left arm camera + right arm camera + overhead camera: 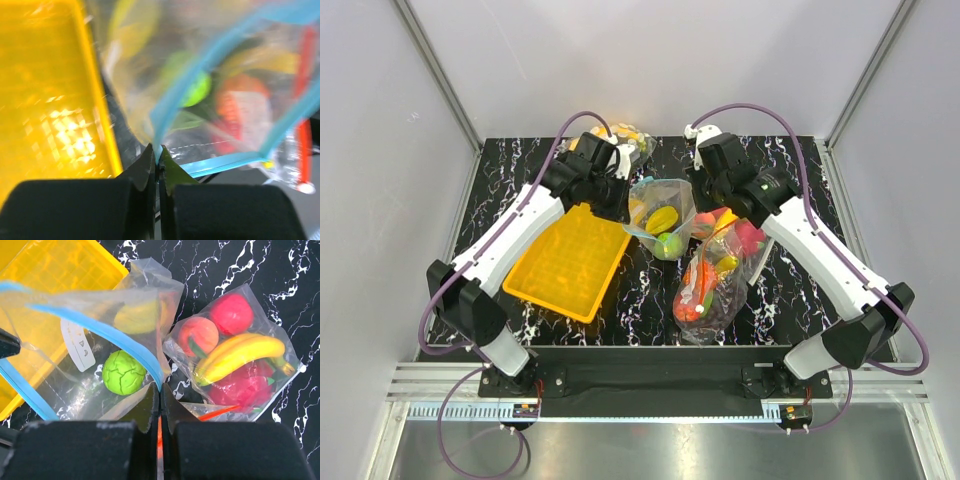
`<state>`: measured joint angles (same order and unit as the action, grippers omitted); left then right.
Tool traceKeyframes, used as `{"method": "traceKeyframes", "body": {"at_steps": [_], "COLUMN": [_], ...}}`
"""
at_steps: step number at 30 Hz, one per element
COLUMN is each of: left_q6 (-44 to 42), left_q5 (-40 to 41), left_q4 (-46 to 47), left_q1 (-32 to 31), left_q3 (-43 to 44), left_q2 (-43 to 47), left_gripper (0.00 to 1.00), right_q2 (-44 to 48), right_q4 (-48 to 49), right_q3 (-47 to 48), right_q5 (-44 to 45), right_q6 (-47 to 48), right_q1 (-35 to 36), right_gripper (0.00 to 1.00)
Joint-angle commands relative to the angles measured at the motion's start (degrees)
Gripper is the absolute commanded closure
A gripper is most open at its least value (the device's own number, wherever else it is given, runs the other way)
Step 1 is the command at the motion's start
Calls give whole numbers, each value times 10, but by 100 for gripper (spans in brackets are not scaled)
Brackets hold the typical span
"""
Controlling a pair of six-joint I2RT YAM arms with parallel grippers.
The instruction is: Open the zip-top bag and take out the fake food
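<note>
Nearest the arm bases, a yellow plastic tray (568,262) with a gridded floor lies on the left, and a clear bag (712,285) of red and orange fruit lies on the right. Between them and farther back is the zip-top bag (660,205), its mouth spread. The left gripper (159,158) and right gripper (160,390) each pinch its blue strip. Inside is the fake food (666,232): one wrinkled green ball (123,372) and one yellow piece (135,317). Farthest back lies a third bag (632,140).

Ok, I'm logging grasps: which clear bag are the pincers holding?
The small bag with the blue zip strip, holding a green ball: left pincer and right pincer each pinch its mouth. The other bags lie free.
</note>
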<state>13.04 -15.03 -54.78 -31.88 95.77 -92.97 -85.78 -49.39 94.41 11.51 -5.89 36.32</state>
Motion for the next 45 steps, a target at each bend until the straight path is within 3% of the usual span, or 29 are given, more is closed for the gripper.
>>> {"method": "traceKeyframes", "body": {"at_steps": [1, 3, 4, 6, 7, 10, 13, 18, 24, 35, 45], "left_q6": [-9, -20, -23, -23, -22, -28, -18, 18, 26, 16, -24], "left_q5": [109, 82, 68, 28, 17, 2, -16, -74, -95, -110, -48], "left_q4": [-45, -14, 2, 45, 56, 93, 158, 288, 304, 446, 459], "left_q1": [-2, -2, -5, -7, -11, -27, -41, -61, -74, -78, -92], "left_q3": [0, -15, -27, -28, -14, 19, 33, -18, -27, -198, -250], "left_q2": [44, 61, 69, 86, 87, 84, 94, 104, 59, 101, 81], "left_gripper": [93, 78, 63, 57, 50, 45, 44, 41, 43, 44, 44], "right_q2": [7, 7, 6, 1, -2, -10, -11, -19, -19, -3, 18], "right_q4": [-11, -6, -4, 5, 7, 17, 37, 37, 36, 24, 11], "right_q3": [40, 38, 33, 25, 24, 17, 7, 11, 12, 6, 10], "right_q5": [19, 3, -6, -40, -57, -75, -97, -106, -103, -48, -28], "right_q6": [-5, -6, -6, -13, -17, -36, -54, -56, -66, -78, -93], "right_q1": [0, 0, 0, 4, 6, 10, 11, 12, 12, 12, 11], "right_gripper": [100, 100, 100, 100, 100, 100, 100, 100, 100, 100, 100]}}
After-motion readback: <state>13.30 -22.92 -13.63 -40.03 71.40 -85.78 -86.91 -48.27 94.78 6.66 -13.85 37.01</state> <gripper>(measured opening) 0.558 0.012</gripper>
